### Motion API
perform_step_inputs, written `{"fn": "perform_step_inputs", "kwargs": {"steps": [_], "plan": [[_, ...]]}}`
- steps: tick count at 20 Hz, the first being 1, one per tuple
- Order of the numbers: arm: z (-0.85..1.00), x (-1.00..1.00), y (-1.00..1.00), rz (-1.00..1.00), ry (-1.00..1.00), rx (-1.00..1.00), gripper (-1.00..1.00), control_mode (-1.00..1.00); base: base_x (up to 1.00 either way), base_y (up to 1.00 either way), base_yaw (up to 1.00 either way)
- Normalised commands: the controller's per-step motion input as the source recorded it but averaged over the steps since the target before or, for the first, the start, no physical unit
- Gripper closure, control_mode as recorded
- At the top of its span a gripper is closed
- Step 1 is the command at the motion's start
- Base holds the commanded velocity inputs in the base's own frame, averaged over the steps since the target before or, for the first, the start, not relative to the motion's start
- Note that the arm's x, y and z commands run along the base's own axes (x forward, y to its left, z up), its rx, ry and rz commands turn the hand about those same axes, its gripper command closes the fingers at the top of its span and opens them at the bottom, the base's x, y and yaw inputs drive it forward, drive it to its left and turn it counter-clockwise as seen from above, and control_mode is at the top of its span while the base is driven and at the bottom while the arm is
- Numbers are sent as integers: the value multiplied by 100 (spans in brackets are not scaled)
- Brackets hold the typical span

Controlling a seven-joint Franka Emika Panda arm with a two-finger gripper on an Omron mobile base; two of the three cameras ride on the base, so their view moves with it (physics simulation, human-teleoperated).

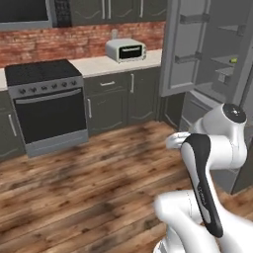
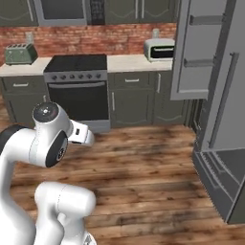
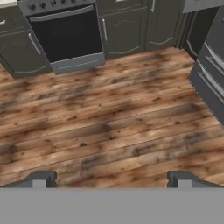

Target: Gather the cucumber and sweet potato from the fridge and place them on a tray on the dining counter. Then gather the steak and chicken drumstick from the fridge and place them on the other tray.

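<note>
Closest in, the end effector [image 3: 111,179] hangs over bare wooden floor [image 3: 113,127], its two dark fingertips [image 3: 41,178] spread as wide as they go and nothing between them. The white arm [image 1: 212,163] is folded up tight by the base, elbow high. Past the floor sits the black oven [image 3: 65,33] with grey cabinets [image 2: 136,98] alongside, and on the tabletop [image 2: 127,62] behind it a white toaster oven [image 1: 126,49], with a green toaster [image 2: 20,53] off at the far end. Now the target: the fridge [image 1: 212,54] stands with its door [image 2: 198,48] swung open, and on one shelf there is a small yellowish-green speck [image 1: 233,60], too tiny to call cucumber or anything else; the sweet potato, steak and drumstick cannot be made out from here. My read on handling: a cucumber should be stiff, light and smooth-skinned, so take it across the middle of its length with the fingers square to it. A sweet potato would be heavier and lumpy; grip the thickest part. Steak will be soft and floppy and a drumstick slick, so pinch the steak mid-slab and the drumstick on the meaty end.
</note>
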Motion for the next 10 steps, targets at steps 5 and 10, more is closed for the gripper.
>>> {"fn": "perform_step_inputs", "kwargs": {"steps": [5, 10], "plan": [[0, 0, 0, 0, 0, 0, -100, 100, 73, -12, -31], [0, 0, 0, 0, 0, 0, -100, 100, 66, -14, -37]]}}
